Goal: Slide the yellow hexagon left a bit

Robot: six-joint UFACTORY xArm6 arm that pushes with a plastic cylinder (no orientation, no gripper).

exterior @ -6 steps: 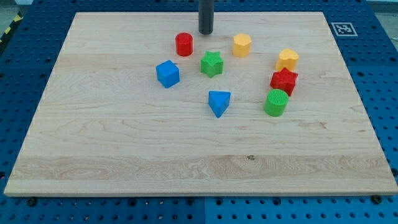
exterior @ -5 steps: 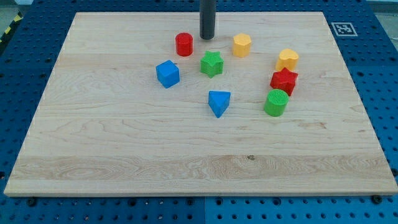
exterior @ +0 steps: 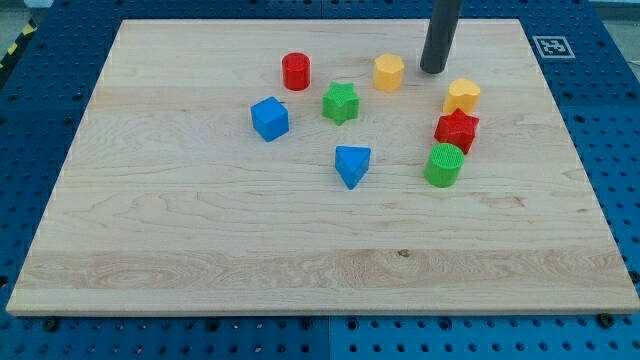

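Note:
The yellow hexagon (exterior: 389,72) sits on the wooden board near the view's top, right of centre. My tip (exterior: 433,70) rests on the board just to the hexagon's right, with a small gap between them. The dark rod rises from it out of the view's top edge. The red cylinder (exterior: 296,71) stands to the hexagon's left and the green star (exterior: 340,102) lies below and left of it.
A yellow heart (exterior: 462,96), a red star (exterior: 456,130) and a green cylinder (exterior: 444,165) line up at the right. A blue cube (exterior: 269,118) and a blue triangle (exterior: 351,164) lie lower left. A marker tag (exterior: 550,46) sits at the board's top right corner.
My tip has moved from the left of the yellow hexagon, near the red cylinder, across to the hexagon's right side. No block has moved.

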